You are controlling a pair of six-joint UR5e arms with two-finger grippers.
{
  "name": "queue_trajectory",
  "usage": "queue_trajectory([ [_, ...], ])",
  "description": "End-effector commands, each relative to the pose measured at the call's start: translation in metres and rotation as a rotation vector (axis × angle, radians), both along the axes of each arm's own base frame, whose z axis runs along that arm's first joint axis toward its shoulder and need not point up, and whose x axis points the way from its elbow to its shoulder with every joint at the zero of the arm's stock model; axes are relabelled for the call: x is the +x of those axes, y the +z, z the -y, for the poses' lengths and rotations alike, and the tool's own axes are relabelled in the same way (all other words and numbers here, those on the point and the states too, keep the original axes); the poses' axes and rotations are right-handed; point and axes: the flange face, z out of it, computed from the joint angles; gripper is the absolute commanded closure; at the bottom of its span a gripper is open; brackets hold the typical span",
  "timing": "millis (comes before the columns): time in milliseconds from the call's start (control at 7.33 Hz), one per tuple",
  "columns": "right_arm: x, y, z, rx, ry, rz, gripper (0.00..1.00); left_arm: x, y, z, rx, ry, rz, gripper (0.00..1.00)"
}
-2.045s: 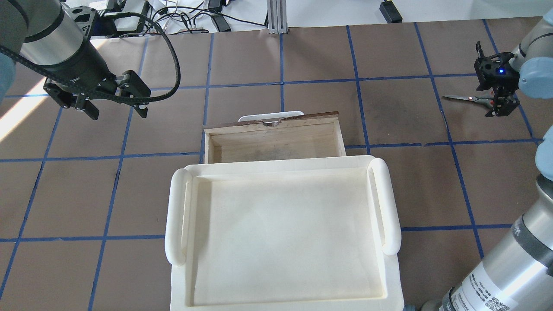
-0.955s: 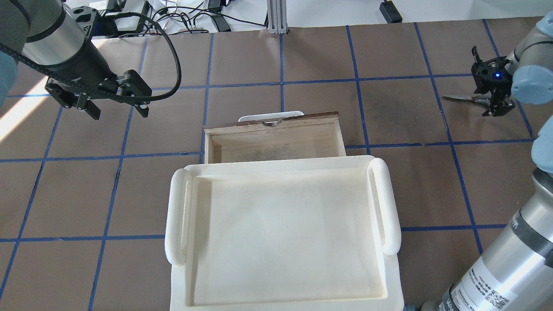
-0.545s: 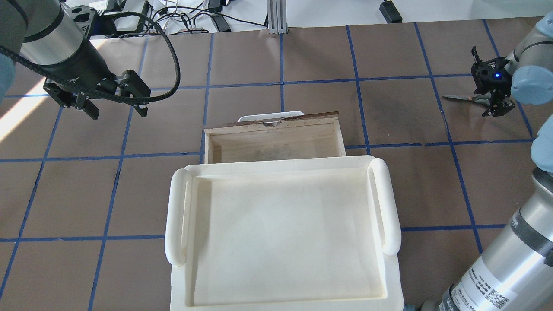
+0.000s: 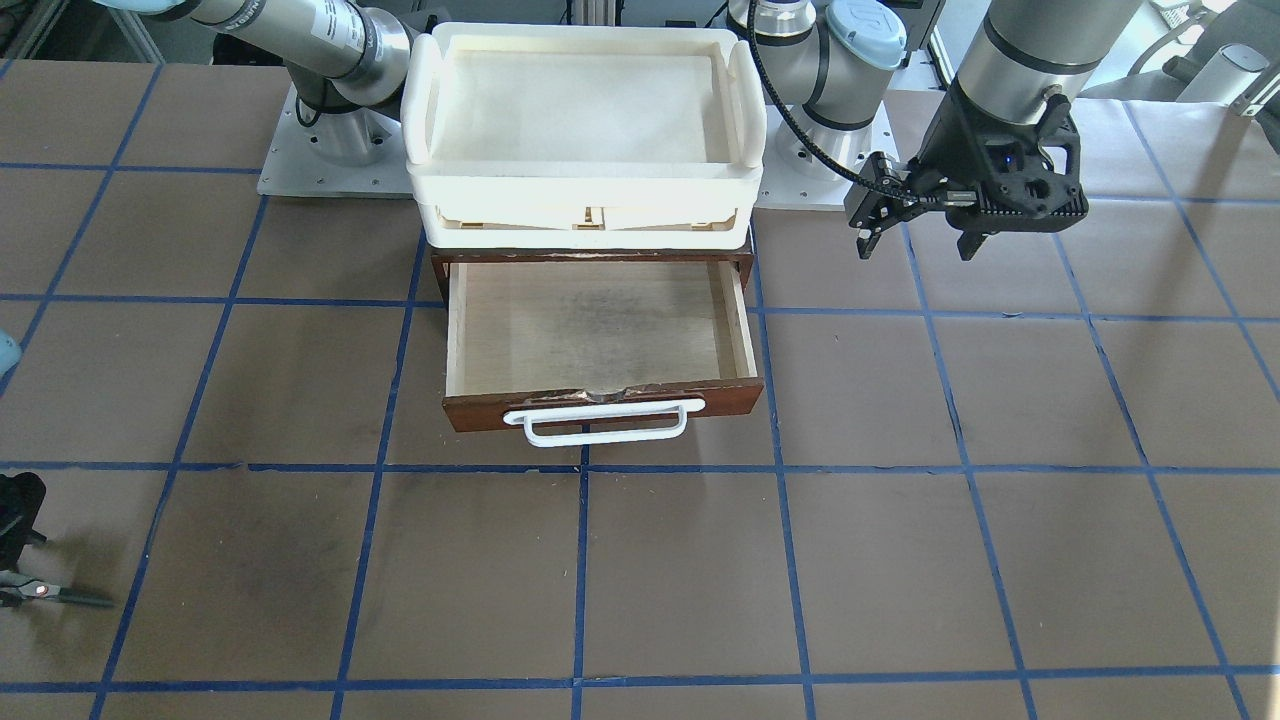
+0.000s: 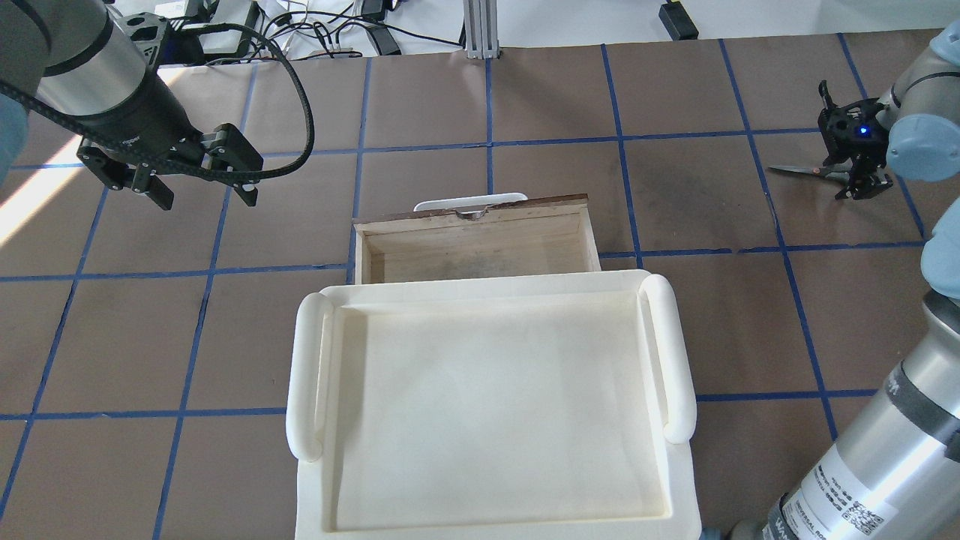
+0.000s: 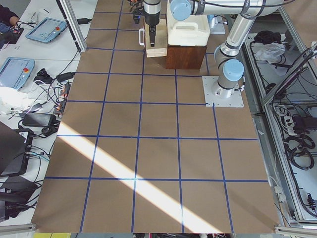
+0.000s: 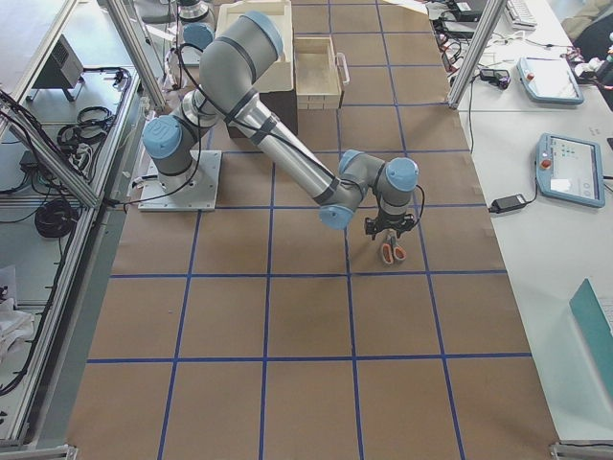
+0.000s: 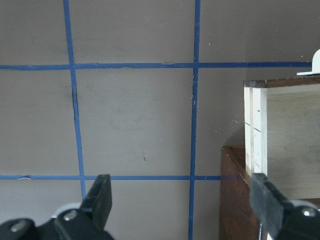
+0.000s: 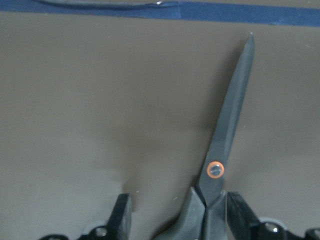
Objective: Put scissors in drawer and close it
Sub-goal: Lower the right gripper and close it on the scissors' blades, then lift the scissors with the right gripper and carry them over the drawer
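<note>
The scissors [image 5: 806,171] lie flat on the table at the far right, dark blades pointing toward the middle. In the right wrist view the scissors [image 9: 220,165] sit between my right gripper's fingers, close to the right-hand one. My right gripper [image 5: 861,187] is low over the handles and open [image 9: 180,212]. The scissors [image 4: 45,593] also show at the front view's left edge. The drawer [image 5: 480,212] is pulled out with nothing in it, its white handle [image 4: 605,425] toward the far side. My left gripper [image 5: 204,196] hangs open and holds nothing, left of the drawer [image 8: 280,140].
A cream-white tray [image 5: 480,285] rests on the dark brown cabinet [image 8: 232,200] that holds the drawer. Blue tape lines grid the brown table. Cables and equipment lie beyond the table's far edge [image 5: 322,30].
My right gripper has dropped lower over the scissors' handles since two seconds ago and has barely moved in the last half second. The left arm and the drawer stay as they were.
</note>
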Motion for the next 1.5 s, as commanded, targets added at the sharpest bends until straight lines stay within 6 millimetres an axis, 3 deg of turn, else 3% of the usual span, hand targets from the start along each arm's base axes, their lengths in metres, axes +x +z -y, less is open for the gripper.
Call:
queue_trajectory([
  [0,-0.001,-0.005,0.002,-0.001,0.000,-0.002,0.28,0.000,-0.001,-0.001,0.002,-0.001,0.002,0.00],
  [136,-0.002,-0.004,0.002,-0.002,0.000,-0.003,0.36,0.000,0.000,0.000,0.000,-0.009,0.003,0.00],
  [409,-0.004,-0.002,0.003,-0.002,-0.012,-0.018,0.82,0.000,0.000,-0.001,-0.002,-0.010,0.005,0.00],
  [682,-0.004,0.003,0.003,-0.006,-0.025,-0.025,1.00,0.001,0.001,-0.001,-0.005,0.000,0.002,0.00],
  [955,-0.007,0.017,0.008,-0.022,-0.048,-0.030,1.00,0.001,0.001,-0.001,-0.004,0.000,0.004,0.00],
  [1227,0.016,0.087,-0.001,-0.032,-0.098,-0.027,1.00,0.001,0.001,-0.001,-0.005,-0.003,0.004,0.00],
  [1364,0.051,0.118,-0.006,-0.013,-0.123,-0.025,1.00,0.001,0.001,-0.001,-0.004,0.000,0.004,0.00],
])
